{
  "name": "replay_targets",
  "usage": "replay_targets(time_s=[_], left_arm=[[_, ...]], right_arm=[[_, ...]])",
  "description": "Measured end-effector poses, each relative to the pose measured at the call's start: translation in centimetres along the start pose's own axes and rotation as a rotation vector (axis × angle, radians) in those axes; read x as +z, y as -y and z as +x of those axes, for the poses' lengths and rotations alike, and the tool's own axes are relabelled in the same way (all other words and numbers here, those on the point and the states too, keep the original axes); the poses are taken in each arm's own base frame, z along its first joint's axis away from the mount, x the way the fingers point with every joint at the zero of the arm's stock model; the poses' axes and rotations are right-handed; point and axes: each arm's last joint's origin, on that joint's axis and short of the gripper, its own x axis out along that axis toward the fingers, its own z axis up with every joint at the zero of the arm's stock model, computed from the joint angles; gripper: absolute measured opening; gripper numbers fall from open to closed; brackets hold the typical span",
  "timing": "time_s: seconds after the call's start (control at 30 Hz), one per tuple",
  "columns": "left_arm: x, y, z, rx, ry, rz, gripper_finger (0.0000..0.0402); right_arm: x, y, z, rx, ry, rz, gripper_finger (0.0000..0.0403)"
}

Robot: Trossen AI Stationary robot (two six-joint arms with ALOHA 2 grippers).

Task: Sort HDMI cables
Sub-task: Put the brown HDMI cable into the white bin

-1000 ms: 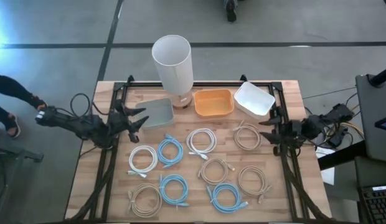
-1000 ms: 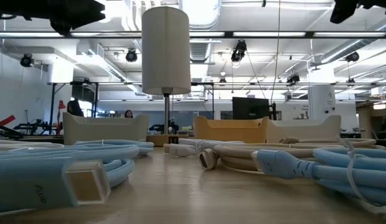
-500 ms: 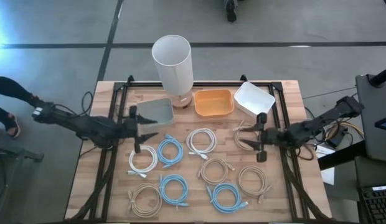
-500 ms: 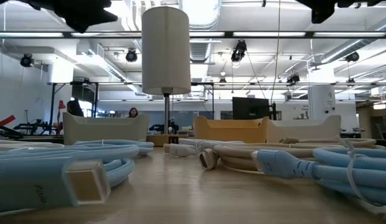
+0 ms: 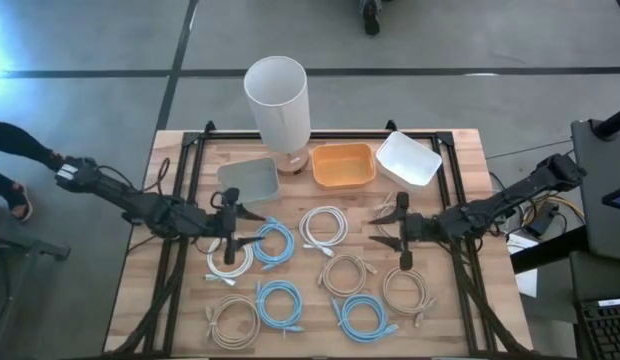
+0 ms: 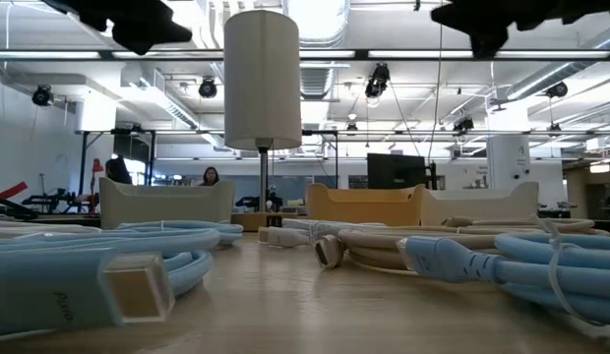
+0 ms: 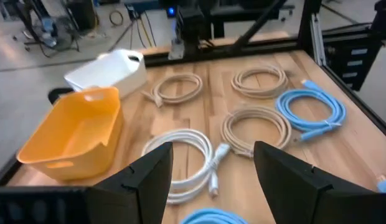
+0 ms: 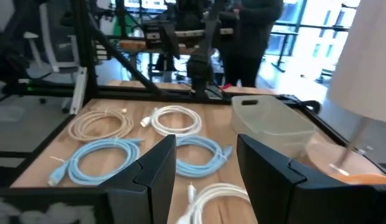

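Both arms reach in low from the sides. Left gripper (image 5: 245,228) hangs with fingers spread by the white coil (image 5: 230,256); right gripper (image 5: 388,230) hangs spread beside a beige coil (image 5: 396,219). The HDMI cables (image 5: 280,304) lie coiled across the table (image 5: 460,150), none held.

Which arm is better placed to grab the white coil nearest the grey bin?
Left, likely. The left gripper, open, hovers right beside that white coil, with the grey bin close behind. The right gripper, also open, is over the beige coil across the table.
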Motion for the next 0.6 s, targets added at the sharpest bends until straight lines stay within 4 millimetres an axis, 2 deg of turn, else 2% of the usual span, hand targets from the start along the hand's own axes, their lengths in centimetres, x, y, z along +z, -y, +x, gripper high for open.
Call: replay_targets(time_s=[0.17, 0.37, 0.6], left_arm=[[-0.5, 0.2, 0.3, -0.005, -0.026, -0.027, 0.0231], [-0.9, 0.4, 0.7, -0.02, -0.054, -0.021, 0.0226], [-1.6, 0.5, 0.7, -0.037, -0.125, -0.072, 0.0224]], right_arm=[[0.2, 0.4, 2.7, 0.05, -0.039, -0.006, 0.0167], [-0.3, 0.9, 5.7, 0.034, -0.119, -0.018, 0.0167], [-1.1, 1.0, 7.8, 0.063, -0.178, -0.019, 0.0167]])
